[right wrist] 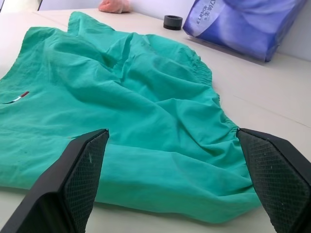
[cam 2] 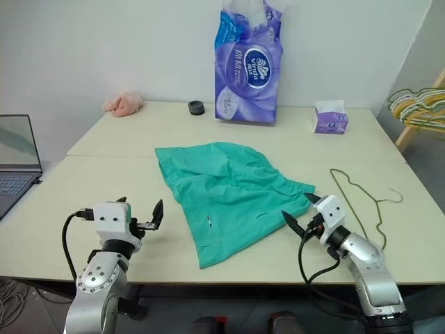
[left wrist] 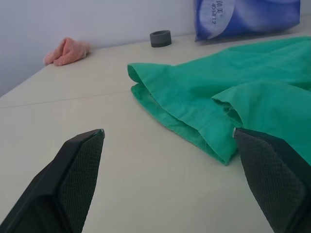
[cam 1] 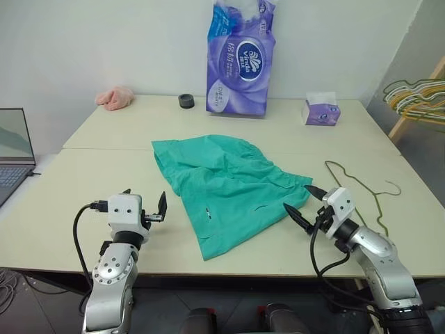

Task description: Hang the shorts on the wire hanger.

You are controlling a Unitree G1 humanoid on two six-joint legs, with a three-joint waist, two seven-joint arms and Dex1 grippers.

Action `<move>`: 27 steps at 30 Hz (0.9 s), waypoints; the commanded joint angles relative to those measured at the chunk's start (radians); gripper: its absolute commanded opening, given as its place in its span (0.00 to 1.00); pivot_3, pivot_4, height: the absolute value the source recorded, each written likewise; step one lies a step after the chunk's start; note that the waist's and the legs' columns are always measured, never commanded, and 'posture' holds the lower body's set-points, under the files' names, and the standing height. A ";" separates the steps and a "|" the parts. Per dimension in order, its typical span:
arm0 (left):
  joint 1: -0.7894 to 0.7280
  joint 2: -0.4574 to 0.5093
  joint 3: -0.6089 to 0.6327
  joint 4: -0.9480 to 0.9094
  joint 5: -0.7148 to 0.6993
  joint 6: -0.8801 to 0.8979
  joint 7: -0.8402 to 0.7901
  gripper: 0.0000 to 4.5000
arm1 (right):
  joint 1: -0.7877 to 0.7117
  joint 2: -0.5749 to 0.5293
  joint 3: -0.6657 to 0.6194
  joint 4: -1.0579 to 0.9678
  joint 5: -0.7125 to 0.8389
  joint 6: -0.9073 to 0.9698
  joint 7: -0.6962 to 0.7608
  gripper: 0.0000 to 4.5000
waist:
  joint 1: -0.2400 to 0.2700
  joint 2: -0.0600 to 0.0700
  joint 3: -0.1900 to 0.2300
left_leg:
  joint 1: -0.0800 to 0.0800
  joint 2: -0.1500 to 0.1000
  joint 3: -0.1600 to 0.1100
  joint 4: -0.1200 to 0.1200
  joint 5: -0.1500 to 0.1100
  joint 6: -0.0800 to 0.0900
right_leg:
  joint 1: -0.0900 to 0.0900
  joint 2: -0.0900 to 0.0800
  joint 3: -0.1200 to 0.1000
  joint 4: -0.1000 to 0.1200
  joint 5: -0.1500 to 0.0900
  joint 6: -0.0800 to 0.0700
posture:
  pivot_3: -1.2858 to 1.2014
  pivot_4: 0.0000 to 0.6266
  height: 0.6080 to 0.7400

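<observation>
Teal-green shorts (cam 1: 226, 188) lie flat and rumpled in the middle of a pale table (cam 1: 104, 139), slanting so their long axis runs from the centre toward the near edge, with the gathered waistband on the robot's right. An olive-gold wire hanger (cam 1: 361, 186) lies flat near the table's right edge, just beyond the waistband and apart from the fabric. The right gripper (cam 1: 300, 204) hovers at the near right of the table with its two black fingers spread wide and empty, pointing inward at the waistband, which lies directly between and ahead of the fingers in the right wrist view. The left gripper (cam 1: 145, 206) hovers near the front edge to the left of the shorts, fingers also spread wide and holding nothing, with the folded hem edge ahead and slightly to its right. The right arm looks nearer both the waistband and the hanger, so it seems better placed to begin. At the far edge stand a purple tissue pack (cam 1: 240, 59), a small purple tissue box (cam 1: 321, 111), a dark ring (cam 1: 185, 101) and a pink cloth lump (cam 1: 115, 98). A laptop (cam 1: 14, 149) sits off the left edge, and more hangers (cam 1: 417, 97) rest on a rack to the right, against a plain white wall
</observation>
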 commanded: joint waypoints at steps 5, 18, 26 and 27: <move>-0.004 0.039 -0.009 -0.046 0.038 -0.003 -0.005 1.00 | -0.012 -0.003 -0.018 -0.017 0.001 -0.014 -0.004 1.00 | 0.000 0.000 0.000 | 0.000 0.000 0.000 0.000 0.000 0.000 | 0.000 0.000 0.000 0.000 0.000 -0.001 | 0.52 0.09 1.00; 0.005 0.047 -0.016 -0.065 0.034 0.008 -0.026 1.00 | -0.013 -0.012 -0.010 -0.018 -0.004 -0.013 0.013 1.00 | 0.000 0.000 0.000 | 0.000 0.000 0.000 0.000 0.000 0.000 | 0.000 0.000 0.000 0.000 0.000 0.000 | 0.52 0.10 1.00; -0.004 0.047 -0.017 -0.063 0.010 0.017 -0.039 1.00 | -0.010 -0.018 -0.005 -0.021 -0.007 -0.014 0.019 1.00 | 0.000 0.001 0.001 | 0.000 0.000 0.000 -0.001 0.000 0.000 | 0.000 0.000 0.000 0.000 -0.002 0.002 | 0.51 0.11 1.00; -0.004 0.049 -0.018 -0.064 0.008 0.017 -0.042 1.00 | -0.010 -0.018 -0.004 -0.021 -0.008 -0.014 0.018 1.00 | 0.000 0.001 0.001 | 0.000 0.000 0.000 -0.001 0.000 0.000 | 0.000 0.000 0.000 0.000 -0.002 0.002 | 0.51 0.11 1.00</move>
